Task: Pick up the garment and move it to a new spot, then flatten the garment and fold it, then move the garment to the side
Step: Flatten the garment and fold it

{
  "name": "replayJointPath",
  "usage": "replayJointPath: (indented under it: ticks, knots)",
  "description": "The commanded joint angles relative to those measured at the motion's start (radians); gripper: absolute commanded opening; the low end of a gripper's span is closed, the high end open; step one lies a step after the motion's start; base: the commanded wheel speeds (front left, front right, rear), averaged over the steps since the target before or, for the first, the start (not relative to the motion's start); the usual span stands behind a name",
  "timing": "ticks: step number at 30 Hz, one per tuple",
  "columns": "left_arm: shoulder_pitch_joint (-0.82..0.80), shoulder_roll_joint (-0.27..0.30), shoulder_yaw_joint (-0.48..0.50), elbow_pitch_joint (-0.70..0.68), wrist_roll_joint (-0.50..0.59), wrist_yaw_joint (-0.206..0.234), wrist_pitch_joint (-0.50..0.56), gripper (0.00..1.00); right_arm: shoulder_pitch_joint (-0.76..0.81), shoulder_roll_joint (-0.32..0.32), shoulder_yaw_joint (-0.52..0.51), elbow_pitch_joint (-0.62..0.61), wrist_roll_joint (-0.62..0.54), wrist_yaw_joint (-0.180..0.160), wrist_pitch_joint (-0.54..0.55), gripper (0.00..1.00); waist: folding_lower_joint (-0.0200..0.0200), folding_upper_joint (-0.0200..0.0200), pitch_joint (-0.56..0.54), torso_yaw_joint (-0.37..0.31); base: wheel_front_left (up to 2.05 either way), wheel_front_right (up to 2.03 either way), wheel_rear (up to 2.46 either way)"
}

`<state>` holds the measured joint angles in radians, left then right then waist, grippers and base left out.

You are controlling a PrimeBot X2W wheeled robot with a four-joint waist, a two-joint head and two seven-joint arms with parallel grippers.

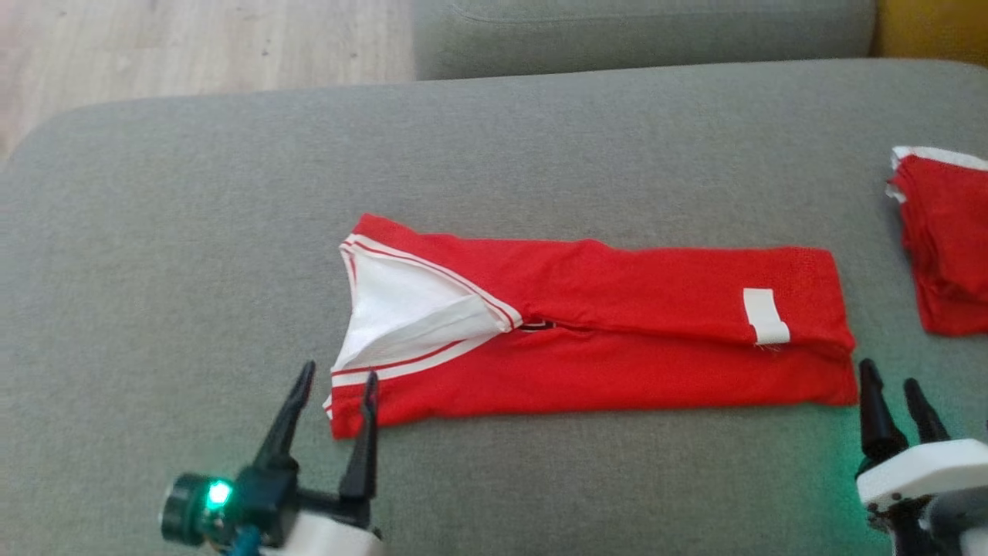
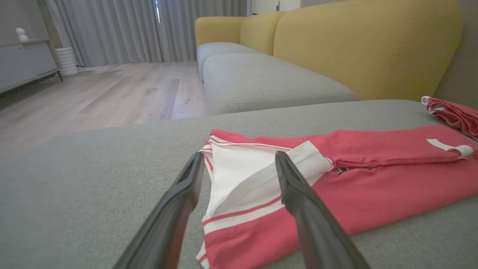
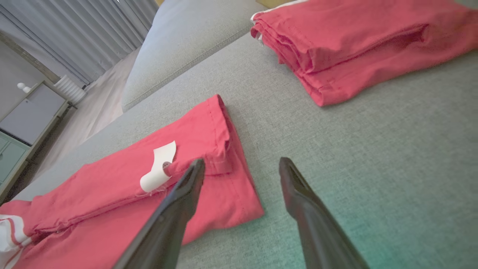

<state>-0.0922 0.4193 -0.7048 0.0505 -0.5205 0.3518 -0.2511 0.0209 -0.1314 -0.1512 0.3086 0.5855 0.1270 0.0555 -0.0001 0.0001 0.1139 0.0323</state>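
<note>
- Garment: 1 long red cloth band with a white collar edged in red stripes. It lies flat near the middle of the grey upholstered cushion, already folded lengthwise.
- Its long axis runs left to right across the head view. The collar end points to the robot's left and the hem end to its right. 1 small white tag sits near the hem end.
- The left gripper is at the near corner of the collar end, with 1 dark finger over the cloth edge and the other over bare cushion. Its jaws stand wide apart and hold nothing. In the left wrist view the collar opening shows between and just beyond the 2 fingers.
- The right gripper is just beside the near corner of the hem end, over the cushion rather than the cloth. Its jaws are likewise spread and empty. In the right wrist view that corner of the garment shows in the gap between the 2 fingers.
- Each arm is nearest its own end, so the garment lies forward of both jaws. A grip on the hem end by the right gripper alone looks like the step in hand.
- Further out is 1 other folded red cloth pile, well apart at the cushion's right edge. How many pieces it holds I cannot tell.
- Beyond that stands 1 yellow sofa back.
</note>
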Motion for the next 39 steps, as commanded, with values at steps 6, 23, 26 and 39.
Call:
replayJointPath:
  ticks: [6,23,26,39]
  knots:
    - [0.055,-0.090,0.115,-0.084,0.182,0.025,-0.011,1.00,-0.137,-0.010,-0.073,0.100,-0.108,0.004,0.013,1.00,0.0001,-0.0001,-0.009,0.063,0.00,0.00,0.00]
    - [0.139,-0.217,0.229,-0.081,0.338,-0.086,-0.011,1.00,-0.198,-0.046,-0.027,0.301,-0.099,0.004,0.120,0.00,0.0001,-0.0001,-0.023,0.093,0.00,0.00,0.00]
    - [0.144,-0.228,0.250,-0.084,0.354,-0.102,-0.011,1.00,-0.198,-0.080,-0.019,0.274,-0.076,0.004,0.100,0.00,0.0001,-0.0001,-0.022,0.067,0.00,0.00,0.00]
    - [0.161,-0.260,0.296,-0.075,0.404,-0.170,-0.011,1.00,-0.256,-0.215,-0.030,0.041,0.066,0.004,0.190,0.00,0.0001,-0.0001,-0.023,-0.001,0.00,0.00,0.00]
